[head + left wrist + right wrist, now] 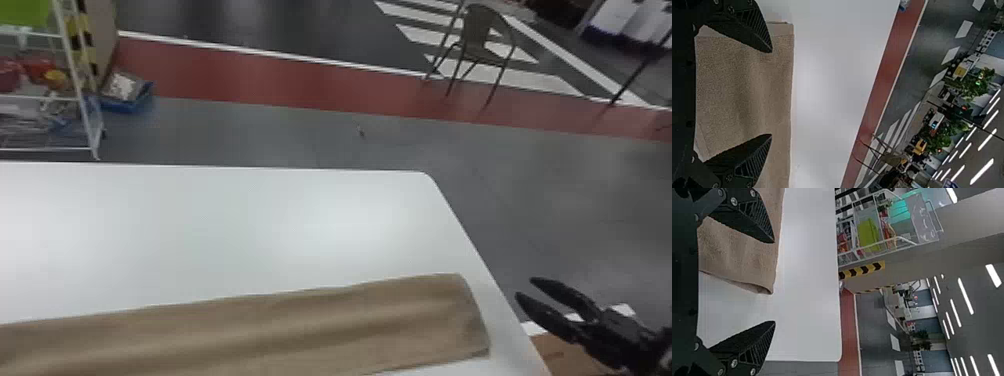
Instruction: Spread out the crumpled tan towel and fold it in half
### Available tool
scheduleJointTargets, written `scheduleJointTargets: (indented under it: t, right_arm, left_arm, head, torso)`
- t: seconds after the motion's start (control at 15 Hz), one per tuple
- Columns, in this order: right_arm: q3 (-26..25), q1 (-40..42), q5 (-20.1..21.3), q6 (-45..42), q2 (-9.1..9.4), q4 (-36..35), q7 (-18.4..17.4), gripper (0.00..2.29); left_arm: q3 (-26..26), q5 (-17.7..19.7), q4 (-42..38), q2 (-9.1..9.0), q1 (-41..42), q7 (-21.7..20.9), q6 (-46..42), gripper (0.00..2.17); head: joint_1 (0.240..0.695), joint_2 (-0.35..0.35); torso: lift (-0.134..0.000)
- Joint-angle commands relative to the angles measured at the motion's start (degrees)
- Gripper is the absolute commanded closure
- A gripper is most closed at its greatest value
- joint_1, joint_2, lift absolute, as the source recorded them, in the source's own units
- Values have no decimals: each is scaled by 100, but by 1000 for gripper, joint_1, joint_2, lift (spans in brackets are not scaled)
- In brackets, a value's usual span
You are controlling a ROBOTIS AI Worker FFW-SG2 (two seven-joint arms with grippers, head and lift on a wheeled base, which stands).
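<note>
"Across the near part of the table (210, 235), the towel (280, 325) is lying in a long band, soft ripples running along it, its right end stopping near the table's right edge. What are the wrist cameras adding?"

"The right one is picking out a corner with a slightly curled rim! The left one is bringing in a paler strip along one end, plus plants (981, 80) far off in the room."

"And the arms?"

"In the head view, the right gripper (524, 289) is hanging out by the table's right edge, pointing inward, and its wrist camera is showing the fingers standing wide apart."

"The left gripper (771, 93)?"

"Its fingers are standing wide apart too, and the towel is filling the gap behind them."
</note>
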Motion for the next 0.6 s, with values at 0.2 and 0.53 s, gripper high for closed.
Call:
scheduleJointTargets:
  t: [0.2,0.53]
  right_arm:
    - [-14,-117,349,653,50,-413,28,198]
    - [391,-415,990,618,-170,-158,28,211]
  left_arm:
    - [-501,-646,17,-15,-39,237,299,140]
    - [-747,-1138,53,9,-215,316,597,147]
  head:
    - [695,-350]
    - [695,-350]
  torso:
    - [-122]
    - [-122]
